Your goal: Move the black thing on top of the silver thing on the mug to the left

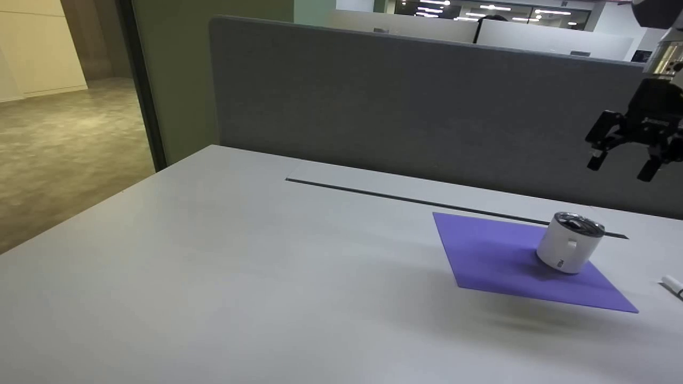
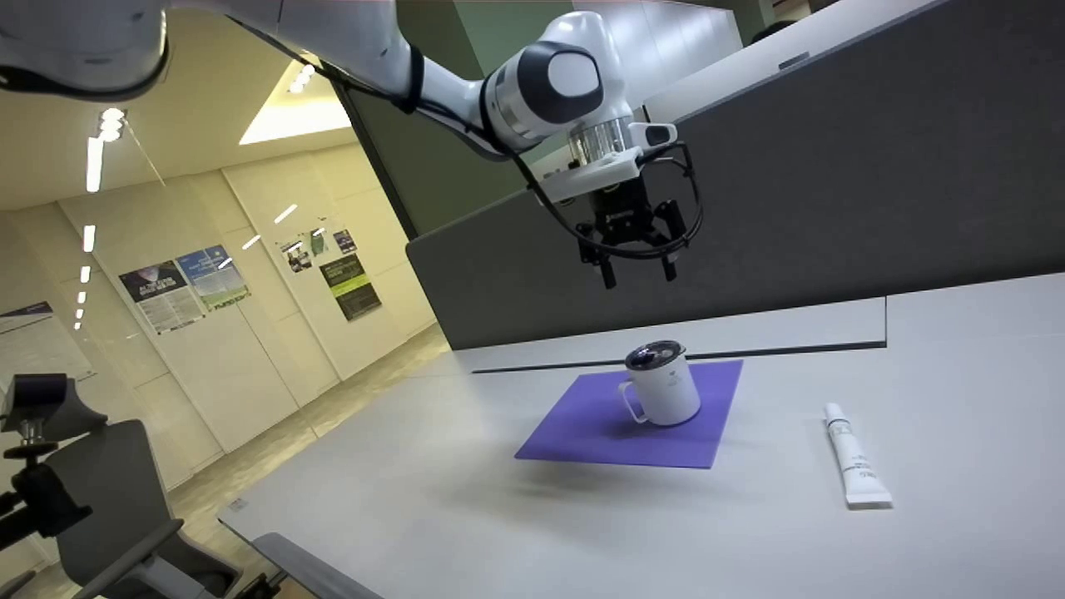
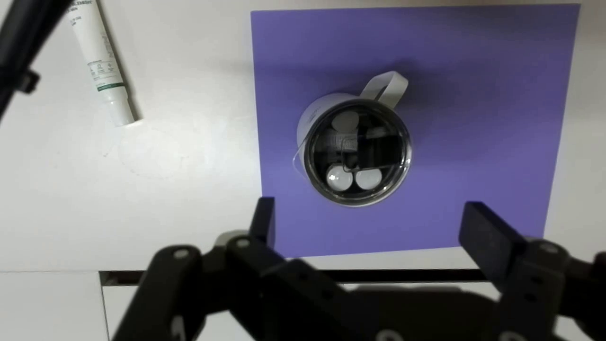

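The white mug (image 1: 565, 249) stands upright on the purple mat in both exterior views (image 2: 672, 393). Its handle (image 3: 389, 90) points up and to the right in the wrist view. A round clear lid with a silvery rim (image 3: 360, 202) covers the mug. The black thing (image 3: 381, 151) appears as a small dark tab on the lid, right of its middle in the wrist view. In the exterior views it is too small to separate clearly from the dark lid. My gripper (image 1: 622, 165) is open and empty, well above the mug (image 2: 639, 271). Its fingers (image 3: 368, 208) are wide apart and touch nothing.
The purple mat (image 1: 493, 256) lies on the white table (image 1: 267, 277). A white tube (image 2: 857, 466) lies beside the mat and also shows in the wrist view (image 3: 102, 57). A dark slot (image 1: 405, 199) and a tall grey partition (image 1: 373, 106) run behind.
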`<action>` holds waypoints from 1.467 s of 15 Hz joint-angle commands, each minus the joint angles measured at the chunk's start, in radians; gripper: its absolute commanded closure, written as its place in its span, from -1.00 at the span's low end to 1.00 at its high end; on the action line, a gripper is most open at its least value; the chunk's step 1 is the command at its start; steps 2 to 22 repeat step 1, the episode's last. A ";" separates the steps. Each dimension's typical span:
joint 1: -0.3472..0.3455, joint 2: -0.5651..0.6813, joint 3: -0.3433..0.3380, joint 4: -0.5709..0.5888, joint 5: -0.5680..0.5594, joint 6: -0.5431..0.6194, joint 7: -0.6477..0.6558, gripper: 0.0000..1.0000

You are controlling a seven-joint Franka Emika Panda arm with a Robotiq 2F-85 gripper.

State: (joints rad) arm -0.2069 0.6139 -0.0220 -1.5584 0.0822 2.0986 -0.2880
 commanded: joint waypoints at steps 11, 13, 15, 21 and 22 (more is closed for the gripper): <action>0.000 0.001 0.000 0.003 0.000 -0.004 0.000 -1.00; 0.000 0.001 0.000 0.003 0.000 -0.004 0.000 -1.00; 0.000 0.001 0.000 0.003 0.000 -0.004 0.000 -1.00; 0.000 0.001 0.000 0.003 0.000 -0.004 0.000 -1.00; 0.000 0.001 0.000 0.003 0.000 -0.004 0.000 -1.00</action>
